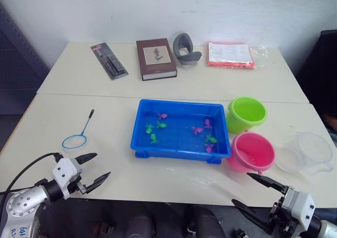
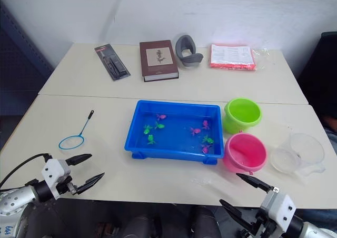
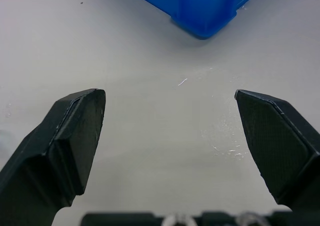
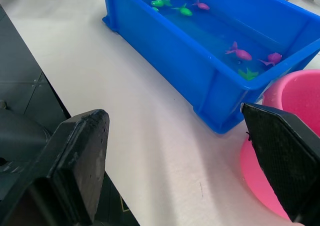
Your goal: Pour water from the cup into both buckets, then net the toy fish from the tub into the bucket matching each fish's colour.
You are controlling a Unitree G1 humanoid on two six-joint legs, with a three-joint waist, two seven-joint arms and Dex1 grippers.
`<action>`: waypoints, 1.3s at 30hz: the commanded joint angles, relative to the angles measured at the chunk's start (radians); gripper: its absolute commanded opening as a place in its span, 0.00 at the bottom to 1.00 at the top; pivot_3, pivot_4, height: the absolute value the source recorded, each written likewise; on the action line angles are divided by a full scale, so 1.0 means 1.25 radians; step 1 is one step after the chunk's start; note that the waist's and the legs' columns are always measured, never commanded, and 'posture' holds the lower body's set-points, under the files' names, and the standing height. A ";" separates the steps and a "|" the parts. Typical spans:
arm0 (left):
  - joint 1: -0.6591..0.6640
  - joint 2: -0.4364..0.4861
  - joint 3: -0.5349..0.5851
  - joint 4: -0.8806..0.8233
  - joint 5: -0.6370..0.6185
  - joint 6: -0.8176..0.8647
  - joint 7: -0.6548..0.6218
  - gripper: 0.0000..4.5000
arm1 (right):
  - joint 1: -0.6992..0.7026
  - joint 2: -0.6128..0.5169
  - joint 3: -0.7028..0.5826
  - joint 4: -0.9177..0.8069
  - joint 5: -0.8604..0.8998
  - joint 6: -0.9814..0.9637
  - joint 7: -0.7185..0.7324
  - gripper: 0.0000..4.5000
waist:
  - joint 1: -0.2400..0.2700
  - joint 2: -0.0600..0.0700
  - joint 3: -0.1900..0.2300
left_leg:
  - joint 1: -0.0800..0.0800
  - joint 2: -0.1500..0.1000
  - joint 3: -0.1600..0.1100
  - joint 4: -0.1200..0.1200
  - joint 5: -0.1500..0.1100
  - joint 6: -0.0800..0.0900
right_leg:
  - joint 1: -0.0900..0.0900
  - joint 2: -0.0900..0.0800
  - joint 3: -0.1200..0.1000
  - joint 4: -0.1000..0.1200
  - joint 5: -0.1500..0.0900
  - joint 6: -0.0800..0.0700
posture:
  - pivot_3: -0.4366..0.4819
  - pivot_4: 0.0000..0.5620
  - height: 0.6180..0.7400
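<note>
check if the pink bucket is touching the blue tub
Cannot tell. In the left eye view the pink bucket sits right against the blue tub at its near right corner, and the right wrist view shows their rims overlapping, with no plain gap or contact.

White table (image 1: 105, 138) with tub (image 1: 179, 151), 2 buckets (image 1: 246, 113), cup (image 1: 310, 151), net (image 1: 76, 138), book (image 1: 156, 59).

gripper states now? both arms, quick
Left gripper: open, holding nothing, over bare table.
Right gripper: open, holding nothing, near the pink bucket.
</note>
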 commanded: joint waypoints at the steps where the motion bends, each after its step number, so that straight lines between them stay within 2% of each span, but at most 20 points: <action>1: 0.019 0.037 -0.021 -0.119 -0.086 0.091 -0.044 0.99 | 0.036 0.061 -0.032 -0.042 0.044 0.005 -0.079 1.00 | 0.000 0.000 0.000 | 0.000 0.000 0.000 0.000 0.000 0.000 | 0.000 0.000 0.000 0.000 0.000 0.000 | 0.48 0.27 1.00; 3: 0.017 0.077 -0.070 -0.247 -0.212 0.228 -0.124 0.99 | 0.086 0.152 -0.082 -0.086 0.076 0.022 -0.188 1.00 | 0.007 -0.001 0.000 | -0.001 0.000 -0.001 0.000 0.000 -0.001 | -0.001 0.000 -0.001 0.000 0.000 0.000 | 0.48 0.27 1.00; 5: -0.029 0.099 -0.103 -0.288 -0.252 0.281 -0.156 0.99 | 0.086 0.230 -0.130 -0.103 0.089 0.018 -0.286 1.00 | 0.008 0.005 0.002 | -0.002 0.000 -0.004 0.000 0.001 -0.007 | 0.000 0.000 0.000 0.001 -0.001 -0.001 | 0.48 0.27 1.00; 7: -0.089 0.114 -0.130 -0.305 -0.276 0.335 -0.170 0.99 | 0.083 0.271 -0.156 -0.110 0.104 0.017 -0.336 1.00 | 0.001 0.006 0.001 | -0.002 -0.001 -0.002 0.000 0.000 -0.008 | 0.000 -0.001 0.003 0.000 0.000 -0.001 | 0.48 0.27 1.00; 11: -0.221 0.101 -0.189 -0.307 -0.289 0.387 -0.186 0.99 | 0.076 0.326 -0.213 -0.097 0.140 0.037 -0.438 1.00 | -0.011 0.007 0.002 | 0.001 -0.001 0.000 0.000 0.000 -0.008 | 0.001 0.001 0.004 0.001 0.000 0.000 | 0.48 0.27 1.00; 15: -0.329 0.058 -0.231 -0.289 -0.289 0.417 -0.174 0.99 | 0.051 0.326 -0.264 -0.076 0.167 0.227 -0.653 1.00 | -0.020 0.007 0.002 | 0.000 0.000 -0.001 0.000 0.003 -0.006 | 0.000 0.002 0.004 0.002 0.000 0.000 | 0.48 0.27 1.00; 16: -0.355 0.042 -0.242 -0.281 -0.283 0.420 -0.170 0.99 | 0.035 0.318 -0.269 -0.073 0.185 0.255 -0.674 1.00 | -0.021 0.007 0.002 | 0.000 0.000 0.000 0.000 0.003 -0.006 | 0.000 0.002 0.004 0.002 0.000 0.000 | 0.48 0.27 1.00; 20: -0.434 -0.027 -0.257 -0.252 -0.295 0.462 -0.121 0.99 | -0.038 0.286 -0.270 -0.028 0.224 0.346 -0.706 1.00 | -0.022 0.008 0.002 | 0.000 0.000 0.000 0.000 0.004 -0.006 | 0.000 0.002 0.006 0.004 0.000 0.000 | 0.48 0.27 1.00; 22: -0.453 -0.045 -0.274 -0.248 -0.288 0.469 -0.128 0.99 | -0.085 0.263 -0.269 0.020 0.227 0.384 -0.712 1.00 | -0.021 0.007 0.002 | 0.000 0.000 0.001 0.000 0.004 -0.005 | 0.000 0.003 0.006 0.004 0.000 0.000 | 0.48 0.27 1.00; 32: -0.465 -0.072 -0.315 -0.248 -0.251 0.454 -0.141 0.99 | -0.250 0.219 -0.299 0.163 0.180 0.365 -0.727 1.00 | -0.020 0.008 0.002 | 0.001 0.001 0.001 0.000 0.006 -0.007 | -0.001 0.007 0.008 0.005 0.000 0.000 | 0.48 0.27 1.00; 39: -0.463 -0.081 -0.326 -0.250 -0.232 0.443 -0.143 0.99 | -0.308 0.182 -0.316 0.234 0.124 0.372 -0.762 1.00 | -0.020 0.007 0.002 | 0.001 0.001 0.002 0.000 0.006 -0.007 | -0.001 0.007 0.009 0.005 0.000 0.000 | 0.48 0.27 1.00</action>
